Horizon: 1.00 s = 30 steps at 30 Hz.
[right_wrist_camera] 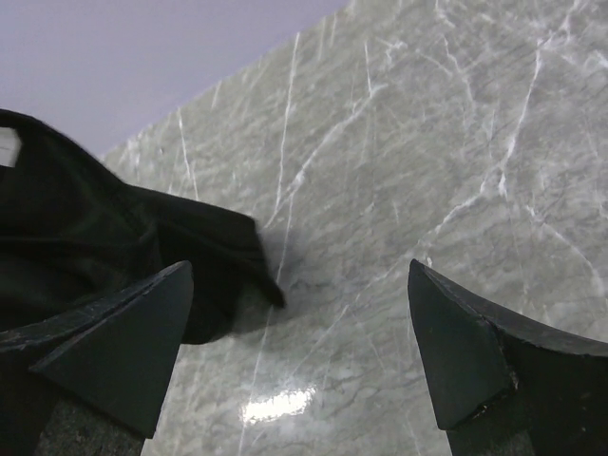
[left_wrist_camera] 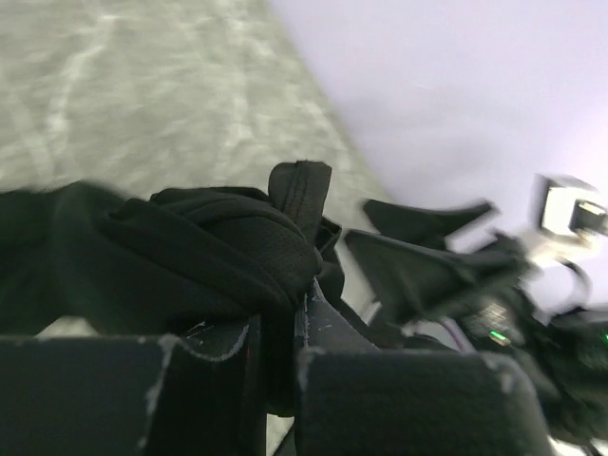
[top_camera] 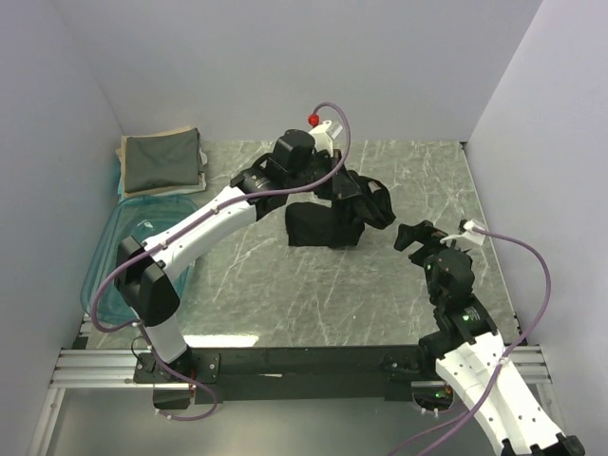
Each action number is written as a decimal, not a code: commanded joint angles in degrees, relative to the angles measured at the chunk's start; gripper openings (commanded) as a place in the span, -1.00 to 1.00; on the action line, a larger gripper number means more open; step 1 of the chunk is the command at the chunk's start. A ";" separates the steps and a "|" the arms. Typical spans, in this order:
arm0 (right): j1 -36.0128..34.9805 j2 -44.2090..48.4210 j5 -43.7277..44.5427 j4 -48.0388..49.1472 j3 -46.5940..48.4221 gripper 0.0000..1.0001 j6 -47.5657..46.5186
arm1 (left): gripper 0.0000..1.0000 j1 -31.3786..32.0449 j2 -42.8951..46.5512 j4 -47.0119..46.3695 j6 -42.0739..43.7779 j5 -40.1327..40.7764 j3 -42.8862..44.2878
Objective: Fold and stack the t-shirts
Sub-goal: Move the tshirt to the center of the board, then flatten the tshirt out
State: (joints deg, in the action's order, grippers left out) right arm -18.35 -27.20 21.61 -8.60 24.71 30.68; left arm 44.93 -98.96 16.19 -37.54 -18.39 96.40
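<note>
While two folded shirts [top_camera: 161, 163] are seen stacked at the upper left of the top view, the black shirt [top_camera: 323, 226] is bunched unfolded at the centre. A fold of it is clamped in the left gripper [top_camera: 350, 187]. The right gripper [top_camera: 418, 236] is held wide apart, empty, just right of it. Its folding and stacking are judged left to do.

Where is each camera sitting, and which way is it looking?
Top external: high behind the arms, looking down at the table; both arms show.
Left wrist: on the left arm, looking past the left gripper, shut on the black t-shirt.
Right wrist: on the right arm, looking down past the open right gripper at the table.
Shared: all three see the black t-shirt.
</note>
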 commanded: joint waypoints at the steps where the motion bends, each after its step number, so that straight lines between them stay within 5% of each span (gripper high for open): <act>1: 0.33 2.06 2.74 1.66 -1.24 1.00 1.14 | -0.98 -0.63 -0.70 4.89 2.38 9.06 2.13; 4: 0.24 1.63 2.22 2.10 -1.51 1.00 1.23 | -0.92 -2.38 -1.06 9.90 1.77 15.13 -0.32; 13: 0.24 -3.38 -1.03 2.62 -0.27 1.00 0.18 | 0.27 -10.99 10.60 9.04 -4.55 23.03 -28.80; 14: 0.33 -4.43 -1.56 2.97 -0.10 1.00 0.17 | 0.98 -12.22 12.80 9.30 -5.60 23.92 -31.34; 19: 0.33 -7.95 -3.75 2.53 1.74 1.00 -0.35 | 0.99 -12.67 17.03 9.57 -6.41 25.34 -35.92; 24: 0.33 -11.99 -7.01 3.06 2.89 1.00 0.52 | 0.99 -10.74 19.24 3.96 -5.18 14.27 -40.06; 30: 0.24 -15.51 -10.97 3.86 4.55 1.00 1.67 | 0.99 -6.43 14.95 5.08 -6.57 18.21 -38.83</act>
State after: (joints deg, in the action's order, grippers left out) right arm -18.33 -41.71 13.17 -7.03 25.76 31.51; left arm 38.00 -82.11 21.96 -42.98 -0.23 56.38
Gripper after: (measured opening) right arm 0.997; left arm 0.994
